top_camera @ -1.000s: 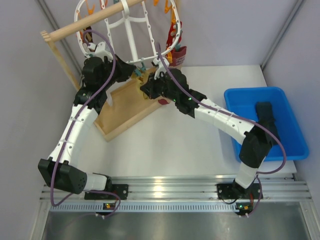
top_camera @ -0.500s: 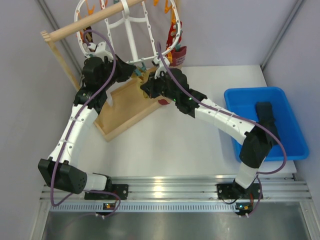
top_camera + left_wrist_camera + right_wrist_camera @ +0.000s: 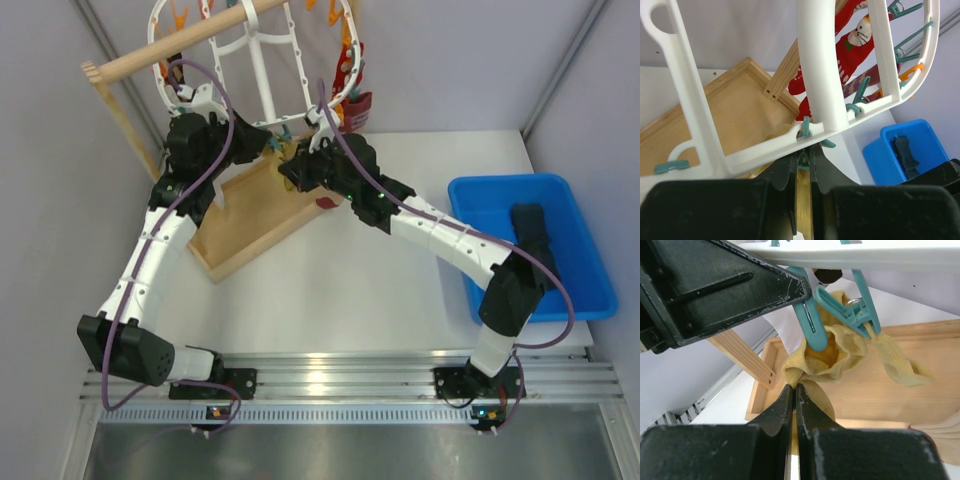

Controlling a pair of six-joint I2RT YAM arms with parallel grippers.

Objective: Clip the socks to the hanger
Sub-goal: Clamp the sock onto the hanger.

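Under the lower rim of the hanger point(image 3: 817, 60), above the wooden tray point(image 3: 730, 115), my left gripper point(image 3: 804, 167) squeezes a teal clip point(image 3: 805, 128), and I have my right gripper point(image 3: 794, 388) clamped on the yellow sock point(image 3: 830, 357) bunched at that clip

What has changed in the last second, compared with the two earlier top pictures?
The right gripper, shut on the yellow sock, moved slightly away from its base, toward the hanger. Nothing was released. The left gripper stays pinched on the teal clip. The blue bin and its dark sock did not move.
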